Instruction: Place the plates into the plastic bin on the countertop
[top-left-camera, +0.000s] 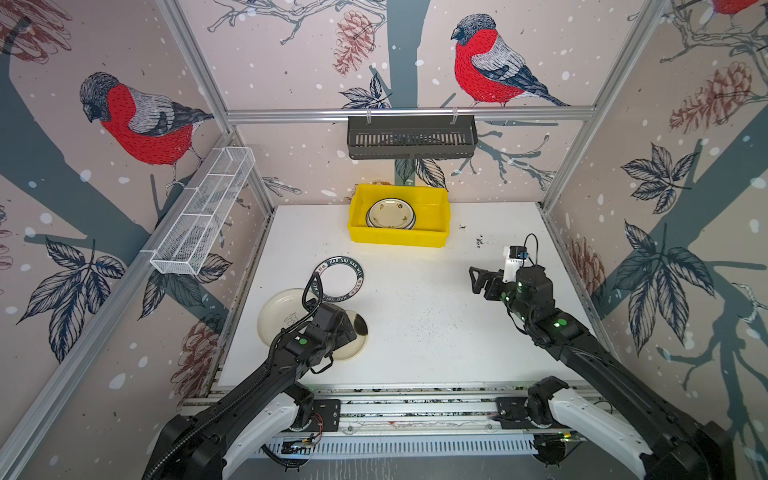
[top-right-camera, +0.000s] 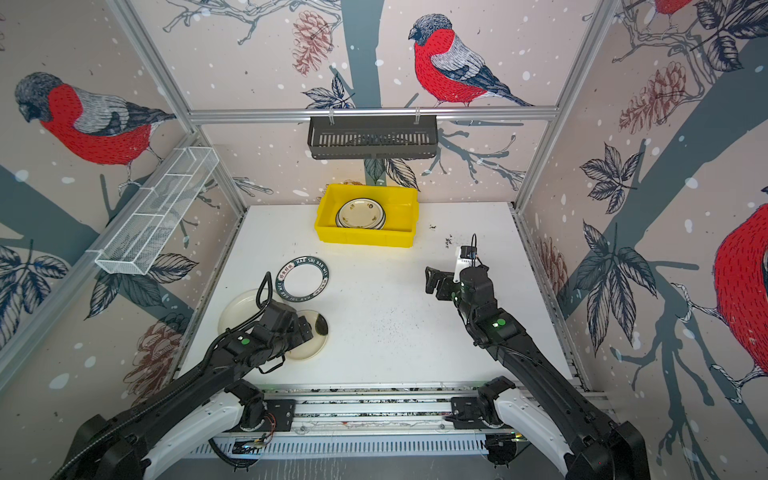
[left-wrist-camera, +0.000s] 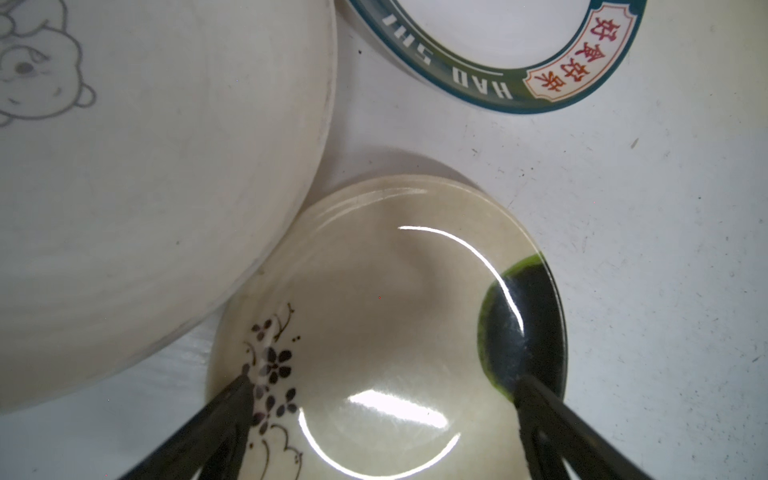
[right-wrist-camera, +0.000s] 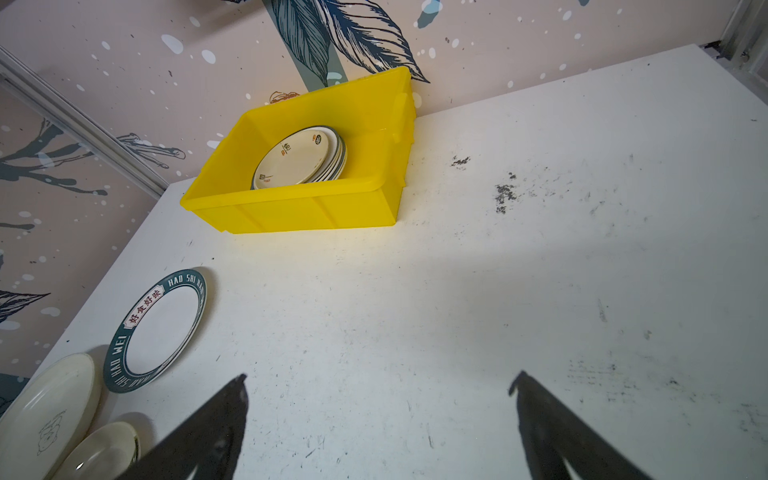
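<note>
The yellow plastic bin (top-left-camera: 399, 239) (right-wrist-camera: 299, 212) stands at the back of the countertop (top-left-camera: 415, 316) with a stack of plates (top-left-camera: 390, 213) (right-wrist-camera: 291, 162) inside. Three plates lie on the left: a teal-rimmed one (top-left-camera: 338, 280) (right-wrist-camera: 160, 328), a cream one (top-left-camera: 282, 311) (left-wrist-camera: 166, 187), and a small beige one with dark motifs (top-left-camera: 358, 332) (left-wrist-camera: 386, 307) whose edge sits under the cream plate's rim. My left gripper (left-wrist-camera: 384, 380) is open just above the small plate, one finger over each side. My right gripper (top-left-camera: 477, 280) (right-wrist-camera: 379, 376) hangs open over bare countertop on the right.
A dark slotted basket (top-left-camera: 411, 137) hangs on the back wall above the bin. A white wire mesh tray (top-left-camera: 203, 212) runs along the left wall. Aluminium rails (top-left-camera: 415, 405) frame the front edge.
</note>
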